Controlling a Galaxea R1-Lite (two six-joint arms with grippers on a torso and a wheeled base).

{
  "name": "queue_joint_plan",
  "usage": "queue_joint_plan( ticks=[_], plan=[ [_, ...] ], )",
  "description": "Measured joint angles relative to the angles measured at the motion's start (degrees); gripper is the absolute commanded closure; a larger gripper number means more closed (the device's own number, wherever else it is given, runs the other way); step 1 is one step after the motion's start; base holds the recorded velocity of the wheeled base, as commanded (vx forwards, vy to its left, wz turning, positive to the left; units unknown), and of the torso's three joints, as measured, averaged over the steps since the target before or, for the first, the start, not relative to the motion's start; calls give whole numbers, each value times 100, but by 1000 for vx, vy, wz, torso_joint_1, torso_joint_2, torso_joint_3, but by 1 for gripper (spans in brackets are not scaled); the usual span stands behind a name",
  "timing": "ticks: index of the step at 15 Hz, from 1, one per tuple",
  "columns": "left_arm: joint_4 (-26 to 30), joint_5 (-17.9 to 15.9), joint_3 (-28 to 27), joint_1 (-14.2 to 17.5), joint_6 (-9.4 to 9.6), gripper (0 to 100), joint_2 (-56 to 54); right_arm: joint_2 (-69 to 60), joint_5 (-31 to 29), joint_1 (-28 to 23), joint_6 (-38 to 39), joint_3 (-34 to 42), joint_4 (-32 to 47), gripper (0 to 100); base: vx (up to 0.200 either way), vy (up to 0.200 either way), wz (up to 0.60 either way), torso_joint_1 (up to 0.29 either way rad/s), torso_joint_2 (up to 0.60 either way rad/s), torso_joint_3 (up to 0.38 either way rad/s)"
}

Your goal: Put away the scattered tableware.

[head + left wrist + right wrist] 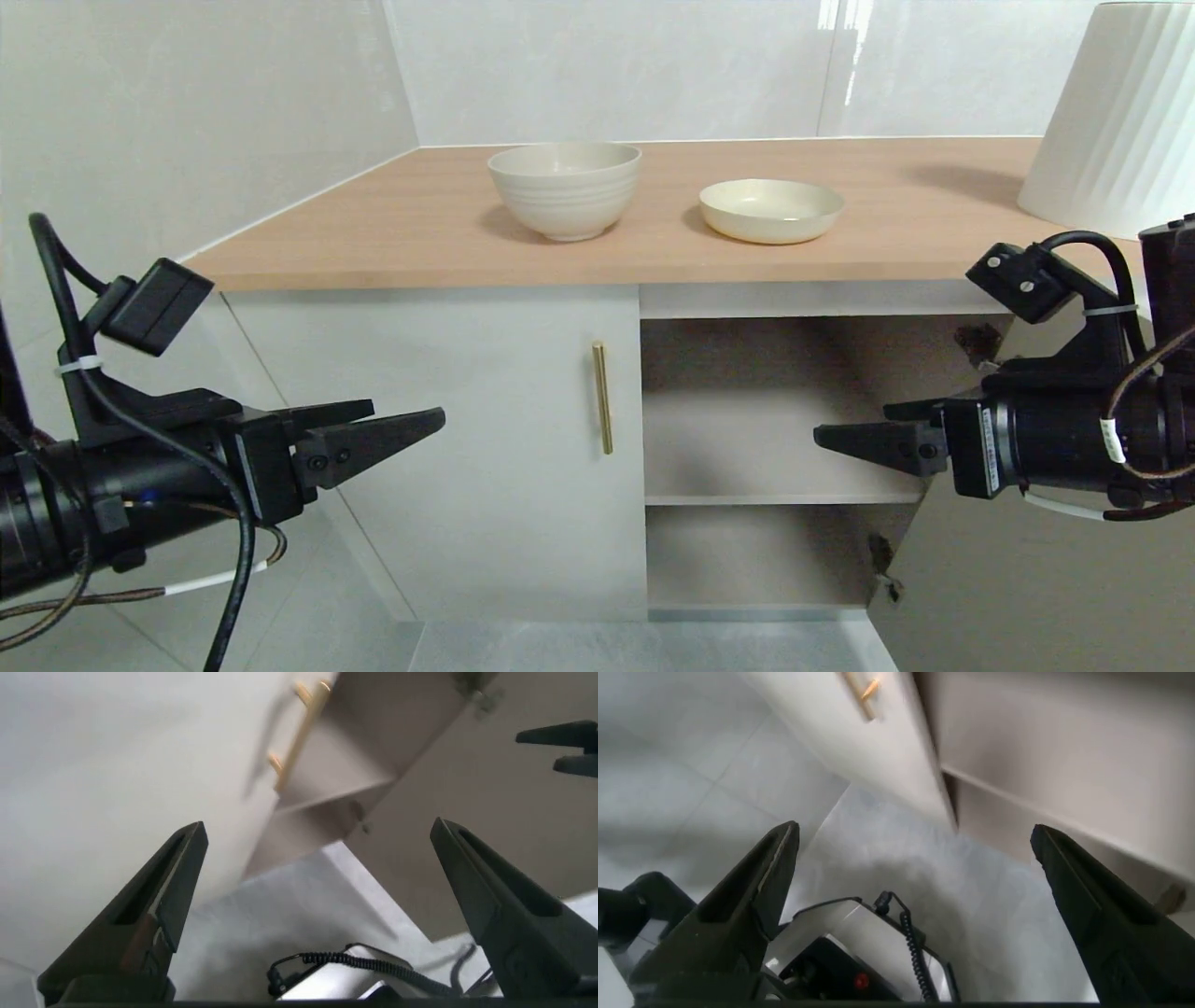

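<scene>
A deep cream bowl (pixel 565 189) and a shallow cream dish (pixel 771 210) stand side by side on the wooden countertop (pixel 373 233). Both grippers hang below counter level, in front of the cabinet. My left gripper (pixel 408 413) (pixel 318 829) is open and holds nothing, out in front of the closed left door (pixel 448 448). My right gripper (pixel 851 422) (pixel 915 833) is also open and holds nothing, level with the open right compartment (pixel 747 439). Both dishes sit well above and beyond the fingers.
The closed door carries a gold bar handle (pixel 602 397) (pixel 299 719). Inside the open compartment one shelf (pixel 775 499) divides it; its door (pixel 990 579) swings out to the right. A white lampshade (pixel 1120 121) stands on the counter's right end. Tiled walls close the left and back.
</scene>
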Motion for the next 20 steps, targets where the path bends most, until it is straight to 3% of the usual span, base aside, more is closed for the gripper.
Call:
queue_joint_plan(
  ticks=[7, 15, 20],
  plan=[
    [-1, 9, 16, 55, 6, 0, -11, -9, 27, 0, -41, 624, -1329, 0, 0, 0, 0, 0, 0, 0],
    [5, 9, 13, 74, 6, 0, 22, -9, 76, -6, -272, 786, -1406, 0, 0, 0, 0, 3, -16, -11],
    [13, 11, 16, 80, 4, 0, 40, -5, 66, -20, -272, 786, -1393, 0, 0, 0, 0, 97, -308, -287]
  ],
)
